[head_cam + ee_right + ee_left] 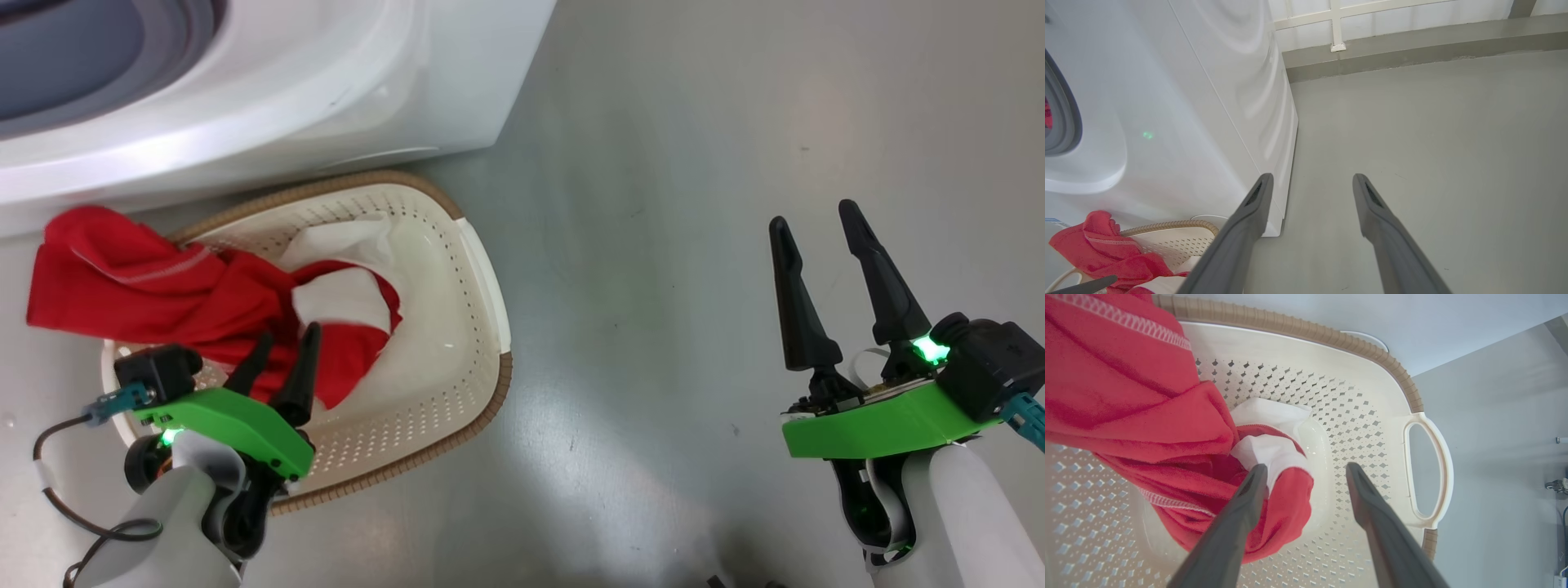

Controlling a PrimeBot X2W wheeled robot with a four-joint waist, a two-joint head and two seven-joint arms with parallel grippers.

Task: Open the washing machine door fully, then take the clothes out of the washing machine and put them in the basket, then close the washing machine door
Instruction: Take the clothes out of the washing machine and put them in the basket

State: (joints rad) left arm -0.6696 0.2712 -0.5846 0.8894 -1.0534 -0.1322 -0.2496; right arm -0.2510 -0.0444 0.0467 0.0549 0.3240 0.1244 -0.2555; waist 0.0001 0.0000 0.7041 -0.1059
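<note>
Your left end effector (1306, 467) stands wide above the basket (1290, 326), gripping nothing. The clothes (1126, 396) lie in the basket, spilling over its left rim. Your right end effector (814, 212) gapes empty over the floor (694, 122).

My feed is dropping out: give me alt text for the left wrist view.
The left hand stands open over the cream perforated basket, its two dark fingers gripping nothing. The red and white clothes lie heaped in the basket at that view's left, covering its brown rim there.
</note>
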